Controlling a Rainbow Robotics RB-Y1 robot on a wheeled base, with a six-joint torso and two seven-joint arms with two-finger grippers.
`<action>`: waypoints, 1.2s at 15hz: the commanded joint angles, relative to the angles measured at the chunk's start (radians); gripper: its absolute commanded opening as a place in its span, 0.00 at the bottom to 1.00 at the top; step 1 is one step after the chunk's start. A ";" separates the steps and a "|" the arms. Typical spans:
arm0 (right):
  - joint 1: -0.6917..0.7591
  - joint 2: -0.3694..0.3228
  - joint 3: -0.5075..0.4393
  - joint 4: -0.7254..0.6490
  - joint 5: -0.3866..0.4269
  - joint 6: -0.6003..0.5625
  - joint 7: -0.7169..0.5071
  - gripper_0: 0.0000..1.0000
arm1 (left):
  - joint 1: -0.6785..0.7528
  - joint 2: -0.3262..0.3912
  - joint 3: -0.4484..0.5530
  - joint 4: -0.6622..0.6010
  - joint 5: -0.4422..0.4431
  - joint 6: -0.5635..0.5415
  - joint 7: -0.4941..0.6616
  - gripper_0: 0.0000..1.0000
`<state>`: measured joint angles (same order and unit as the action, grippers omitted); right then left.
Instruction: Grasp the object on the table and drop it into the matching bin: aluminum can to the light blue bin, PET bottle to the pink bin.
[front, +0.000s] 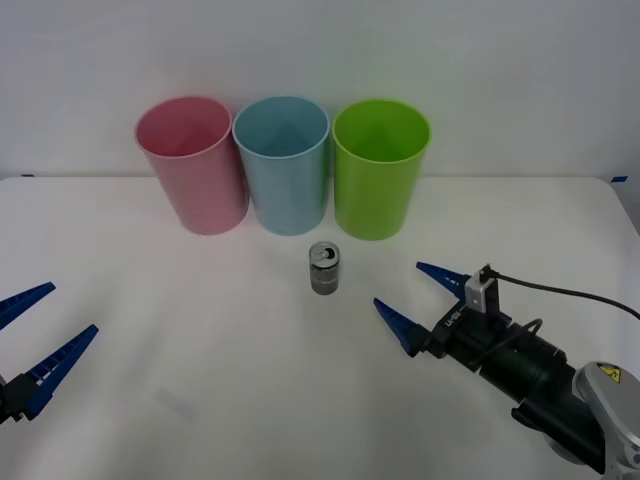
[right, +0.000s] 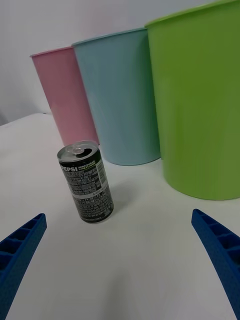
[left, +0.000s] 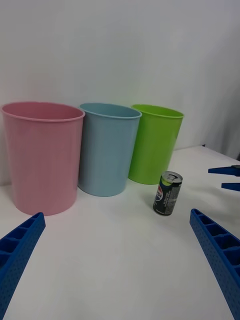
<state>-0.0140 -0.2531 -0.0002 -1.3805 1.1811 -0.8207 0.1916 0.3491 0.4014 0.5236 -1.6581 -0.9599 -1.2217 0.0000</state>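
A small aluminum can (front: 324, 268) with a dark label and shiny pull-tab top stands upright on the white table (front: 200, 340), just in front of the light blue bin (front: 283, 163). The pink bin (front: 192, 163) stands to that bin's left. My right gripper (front: 419, 296) is open, low over the table to the right of the can and a little nearer to me, pointing at it. In the right wrist view the can (right: 86, 182) stands ahead between the open fingers. My left gripper (front: 32, 340) is open near the table's front left, far from the can (left: 167, 193).
A lime green bin (front: 379, 166) stands right of the light blue one; the three bins touch in a row at the back of the table. A white wall rises behind them. Bare tabletop lies around the can and between the two arms.
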 joint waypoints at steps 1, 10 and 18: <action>-0.023 0.000 0.057 0.001 0.000 0.055 0.000 1.00 | 0.000 0.000 0.000 0.000 0.000 0.000 0.000 1.00; -0.149 0.012 0.187 0.113 0.000 0.144 0.037 1.00 | 0.000 0.000 0.000 0.000 0.000 0.000 0.000 1.00; -0.282 0.112 0.204 0.290 0.043 0.215 0.089 1.00 | 0.000 0.000 0.000 0.000 0.000 0.000 0.000 1.00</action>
<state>-0.2874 -0.1489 0.2019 -1.0997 1.2198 -0.6178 0.2753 0.3490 0.4014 0.5236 -1.6581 -0.9599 -1.2217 0.0000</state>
